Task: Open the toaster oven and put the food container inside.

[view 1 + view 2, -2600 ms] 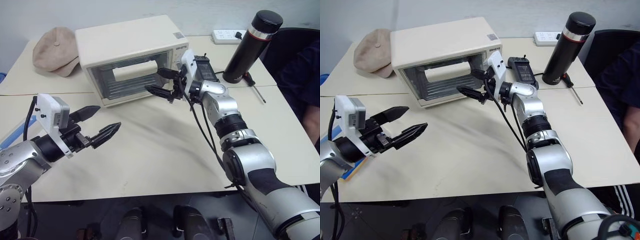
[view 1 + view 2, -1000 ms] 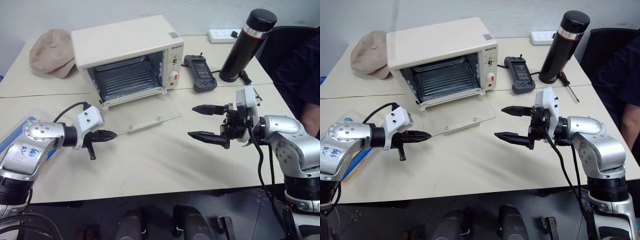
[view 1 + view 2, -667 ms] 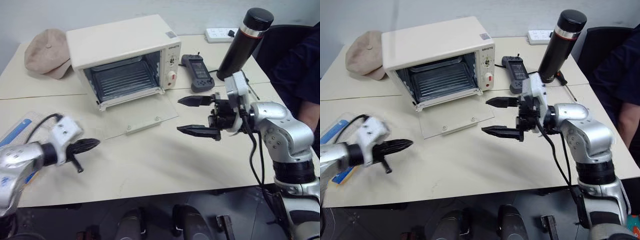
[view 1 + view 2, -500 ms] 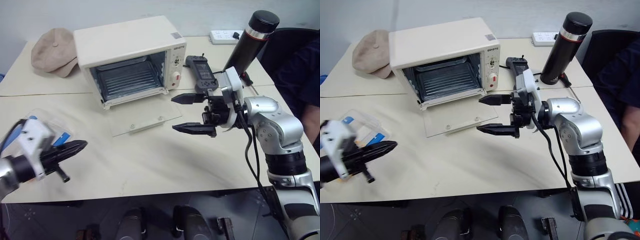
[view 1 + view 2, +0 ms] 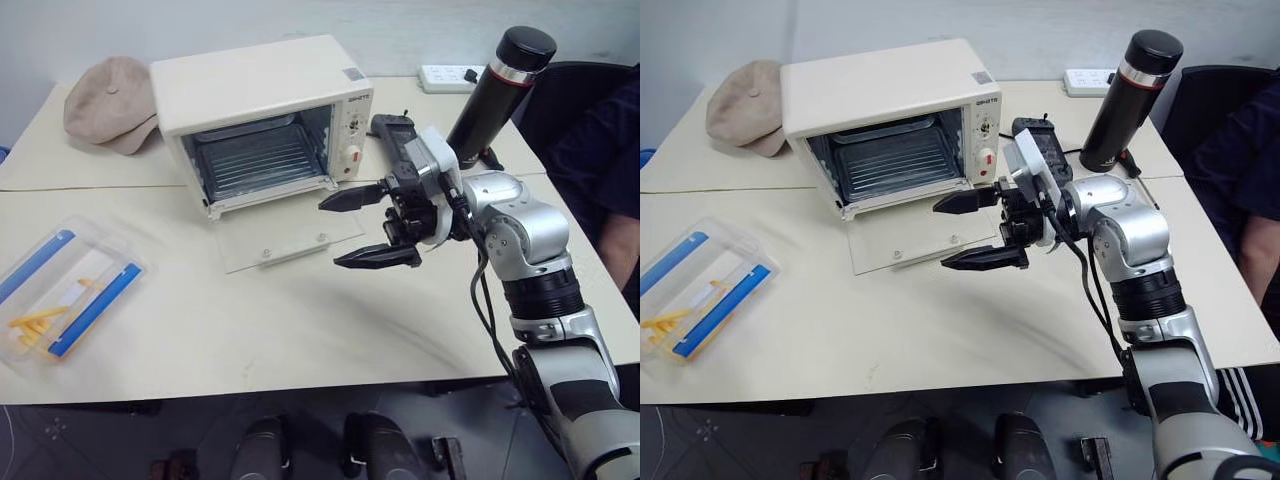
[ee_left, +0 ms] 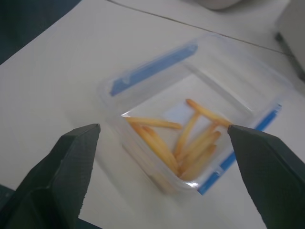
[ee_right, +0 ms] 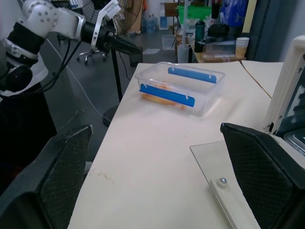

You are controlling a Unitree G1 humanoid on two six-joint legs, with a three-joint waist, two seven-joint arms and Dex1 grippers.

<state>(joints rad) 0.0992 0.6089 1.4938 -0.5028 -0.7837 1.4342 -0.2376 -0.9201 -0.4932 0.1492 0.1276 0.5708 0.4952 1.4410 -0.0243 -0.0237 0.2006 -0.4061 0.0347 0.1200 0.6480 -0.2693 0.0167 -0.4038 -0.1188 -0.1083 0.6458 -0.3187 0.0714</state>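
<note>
my eyes: high, looking down over toaster oven (image 5: 262, 118) | left wrist: close above food container (image 6: 190, 126) | right wrist: level, facing same container, oven door

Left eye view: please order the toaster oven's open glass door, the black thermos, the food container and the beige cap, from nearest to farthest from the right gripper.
Measured from the right gripper:
1. Glass door, lying flat just beside the fingertips.
2. Black thermos, standing behind the arm, at the back right.
3. Food container at the front left and beige cap at the back left: too close to call.

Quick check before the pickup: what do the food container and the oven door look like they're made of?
Food container: clear, glossy plastic by the look; yellow sticks show through it, with blue clip strips on the lid. Toaster oven door: transparent pane, probably glass; the table shows through it, with a cream bar handle.
</note>
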